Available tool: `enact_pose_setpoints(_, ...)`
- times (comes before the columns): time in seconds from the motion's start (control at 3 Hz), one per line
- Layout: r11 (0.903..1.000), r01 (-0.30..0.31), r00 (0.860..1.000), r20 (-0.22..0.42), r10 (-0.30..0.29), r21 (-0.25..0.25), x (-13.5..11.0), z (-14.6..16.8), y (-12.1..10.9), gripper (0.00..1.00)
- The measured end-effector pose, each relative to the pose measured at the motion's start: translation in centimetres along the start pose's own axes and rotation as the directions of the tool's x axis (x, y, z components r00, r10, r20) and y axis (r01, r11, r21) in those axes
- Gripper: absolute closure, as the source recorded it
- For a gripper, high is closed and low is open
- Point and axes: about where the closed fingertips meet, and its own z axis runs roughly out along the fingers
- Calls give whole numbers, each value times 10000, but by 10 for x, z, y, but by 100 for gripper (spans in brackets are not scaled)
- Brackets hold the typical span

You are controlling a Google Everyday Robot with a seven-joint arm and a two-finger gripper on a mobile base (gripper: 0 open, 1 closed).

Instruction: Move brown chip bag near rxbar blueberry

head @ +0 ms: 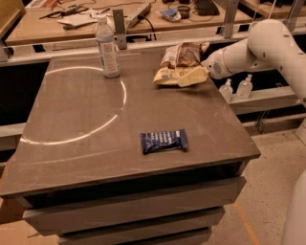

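The brown chip bag (176, 63) lies crinkled at the far right of the grey table (76, 119), with its dark brown panel at the back and its pale cream part in front. The rxbar blueberry (163, 141) lies flat in its navy wrapper near the table's front edge, well apart from the bag. My gripper (193, 76) reaches in from the right on the white arm (253, 48) and sits at the bag's front right edge, low over the table. It overlaps the bag's cream part.
A clear plastic water bottle (107, 48) stands upright at the back of the table, left of the bag. Two small bottles (236, 88) stand on a lower shelf to the right. A cluttered bench (143, 14) runs behind the table.
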Motion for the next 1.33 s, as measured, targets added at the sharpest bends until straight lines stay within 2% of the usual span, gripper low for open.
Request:
enact_pose_setpoints(0.33, 10000, 42, 9999, -128, -43, -47, 3, 3, 3, 57)
enact_pose_setpoints(0.67, 9993, 366, 9989, -299, -366, -2, 0, -4, 6, 88)
enact_pose_setpoints(1.0, 9937, 1070, 9924, -580, -1088, -336, -1, -26, 19, 100)
enact_pose_setpoints(1.33, 9828, 1685, 9771, -1188, -1766, -755, 6, -61, 41, 100)
